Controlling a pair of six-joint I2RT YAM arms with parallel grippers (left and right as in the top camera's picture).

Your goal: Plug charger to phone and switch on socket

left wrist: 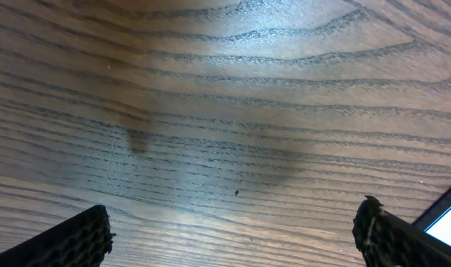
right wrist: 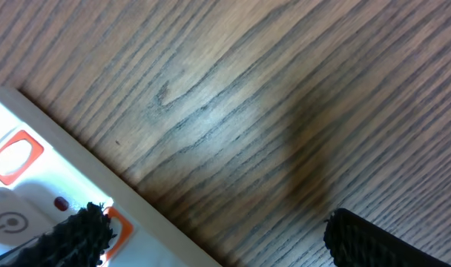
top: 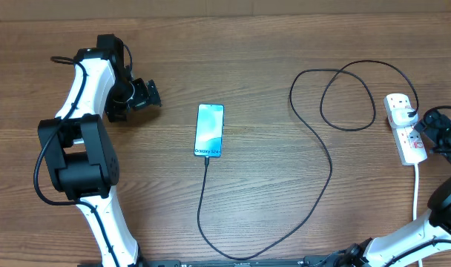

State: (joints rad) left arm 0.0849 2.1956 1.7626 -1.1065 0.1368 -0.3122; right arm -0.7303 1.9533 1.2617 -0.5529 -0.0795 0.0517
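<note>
The phone [top: 209, 130] lies flat mid-table, its screen lit light blue. The charger cable [top: 314, 141] runs from the phone's near end, loops wide to the right and ends in a white plug [top: 409, 114] in the white socket strip [top: 404, 127]. My left gripper [top: 147, 95] is open and empty, left of the phone; a corner of the phone shows in the left wrist view [left wrist: 444, 219]. My right gripper [top: 427, 130] is open at the strip's right edge. In the right wrist view one finger overlaps the strip [right wrist: 40, 185] by an orange-red switch [right wrist: 15, 155].
A white lead [top: 416, 185] runs from the strip toward the table's front edge. Bare wood [left wrist: 233, 111] fills most of the left wrist view. The arms' white and black links stand at the left and at the right front.
</note>
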